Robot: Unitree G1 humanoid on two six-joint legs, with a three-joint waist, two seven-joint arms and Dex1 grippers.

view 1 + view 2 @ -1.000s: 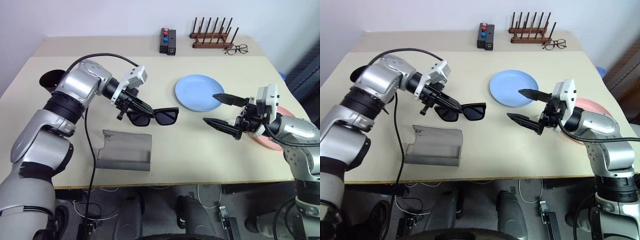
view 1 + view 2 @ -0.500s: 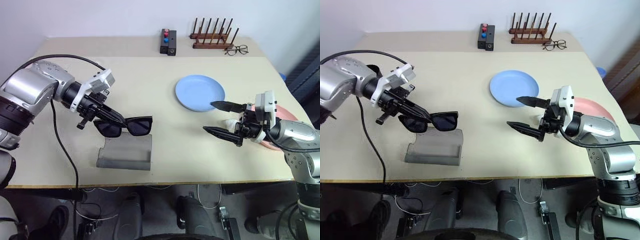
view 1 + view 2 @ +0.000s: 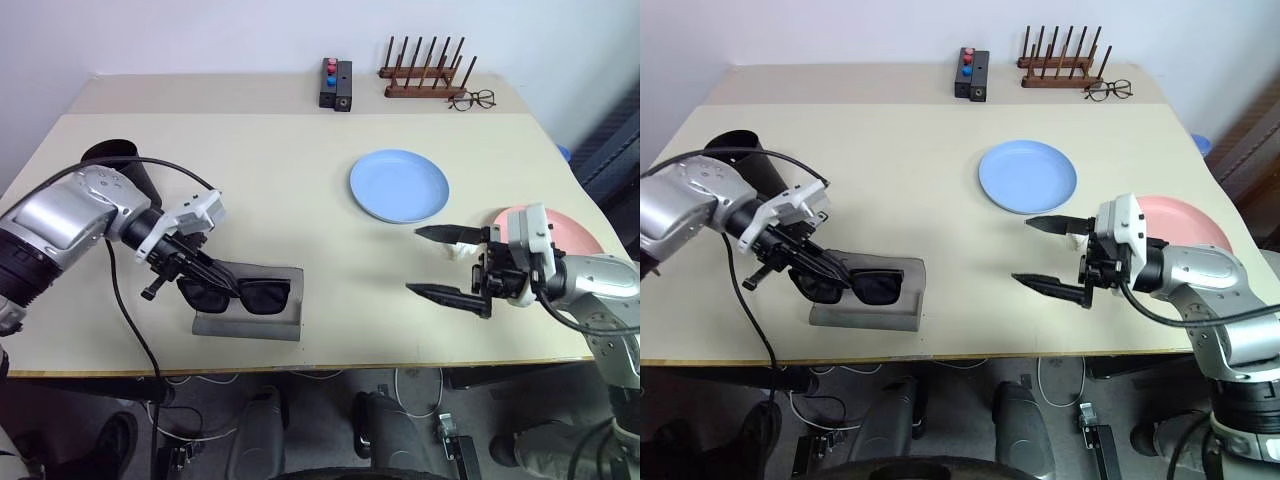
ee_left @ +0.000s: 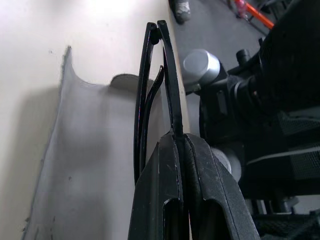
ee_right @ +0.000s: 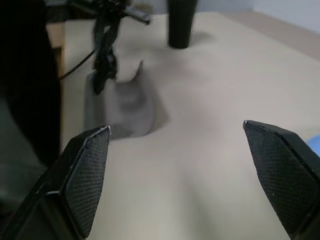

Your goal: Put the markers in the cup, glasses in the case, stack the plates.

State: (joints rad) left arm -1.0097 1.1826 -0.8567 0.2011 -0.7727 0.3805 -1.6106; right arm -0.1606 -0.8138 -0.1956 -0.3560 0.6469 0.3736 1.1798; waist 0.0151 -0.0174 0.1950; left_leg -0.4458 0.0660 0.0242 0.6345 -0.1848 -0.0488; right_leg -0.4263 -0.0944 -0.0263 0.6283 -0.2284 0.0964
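Observation:
My left gripper (image 3: 224,286) is shut on the black sunglasses (image 3: 264,297) and holds them low over the grey case (image 3: 250,322), near the table's front left. In the left wrist view the fingers (image 4: 172,165) pinch the folded glasses (image 4: 150,85) above the case (image 4: 75,150). The black cup (image 3: 108,155) stands behind my left arm. My right gripper (image 3: 432,262) hovers open and empty at the front right. A whitish marker (image 3: 460,250) lies just behind it, mostly hidden. The light blue plate (image 3: 400,186) sits mid-table and the pink plate (image 3: 578,232) at the right edge.
At the back edge stand a black block with red and blue knobs (image 3: 335,82) and a wooden rack (image 3: 425,76), with wire-framed spectacles (image 3: 472,98) beside it. A black cable (image 3: 120,300) loops from my left arm over the front edge.
My left gripper carried the glasses left, toward the front edge and down, from beside the blue plate to just over the case. My right gripper drew back slightly toward the front edge, still open.

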